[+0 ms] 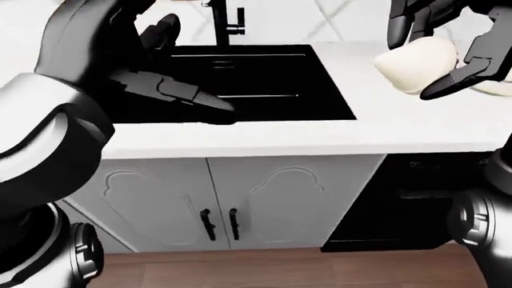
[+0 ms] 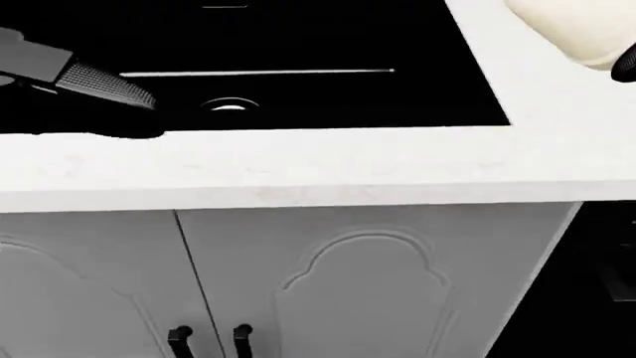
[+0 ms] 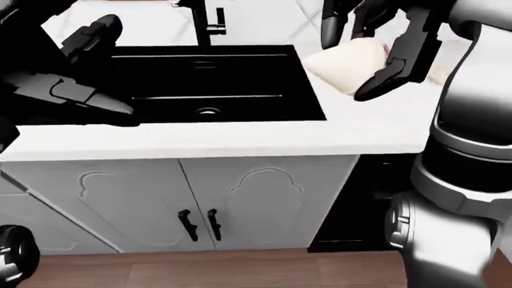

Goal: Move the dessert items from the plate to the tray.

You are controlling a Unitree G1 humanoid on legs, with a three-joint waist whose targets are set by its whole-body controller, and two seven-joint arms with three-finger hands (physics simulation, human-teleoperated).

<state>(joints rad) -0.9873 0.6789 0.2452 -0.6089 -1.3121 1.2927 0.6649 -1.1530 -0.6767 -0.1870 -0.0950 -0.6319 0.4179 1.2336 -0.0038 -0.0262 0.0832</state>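
**Cream dessert in my right hand, passing the sink**

Left-eye view: my right hand (image 1: 448, 51) has its fingers curled round one pale dessert item (image 1: 416, 72), held above the white counter (image 1: 264, 138) to the right of the black sink (image 1: 240, 84). It looks soft and light, easily dented I'd judge, so a loose cradle from the sides suits it. A second pale shape peeks at the right edge; I can't tell what it is.

Head view: one cream lump at top right, one sink, two cabinet handles (image 2: 209, 339) below.

Right-eye view: my left hand (image 3: 76, 96) hangs spread and empty over the sink's left side. One faucet (image 3: 204, 24). No tray or plate shows.
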